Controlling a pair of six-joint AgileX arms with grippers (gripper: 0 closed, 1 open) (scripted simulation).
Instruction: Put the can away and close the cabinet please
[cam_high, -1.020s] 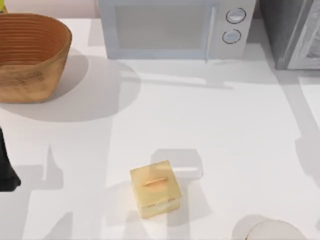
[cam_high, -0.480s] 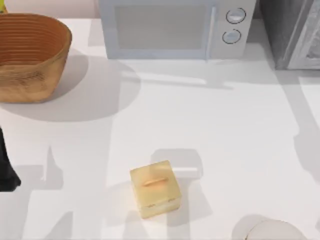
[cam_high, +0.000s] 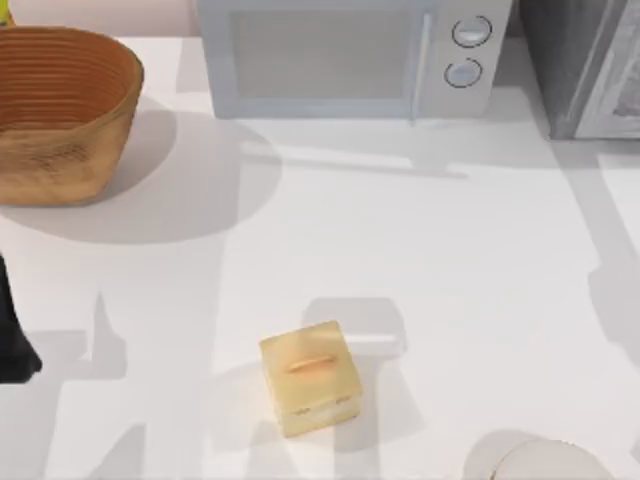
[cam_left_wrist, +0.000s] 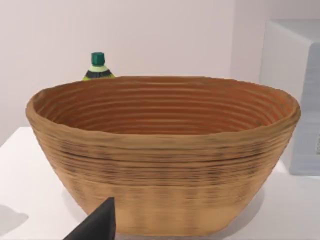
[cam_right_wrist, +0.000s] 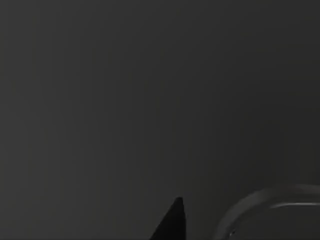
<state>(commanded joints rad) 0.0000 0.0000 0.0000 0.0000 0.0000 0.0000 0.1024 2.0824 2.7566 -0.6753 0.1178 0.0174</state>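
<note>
White table (cam_high: 450, 260): basket (cam_high: 60, 110), microwave (cam_high: 350, 55), cabinet (cam_high: 560, 60), tan box (cam_high: 310, 378). End effector states: cannot tell.

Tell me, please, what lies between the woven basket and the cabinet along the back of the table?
The white microwave stands between the basket and the cabinet, as the top view shows.

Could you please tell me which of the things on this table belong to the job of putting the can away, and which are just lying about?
Part of the job:
cabinet, at the table's far right corner

Just lying about:
woven basket
white microwave
tan box
green-capped bottle behind the basket
pale round plate
</note>
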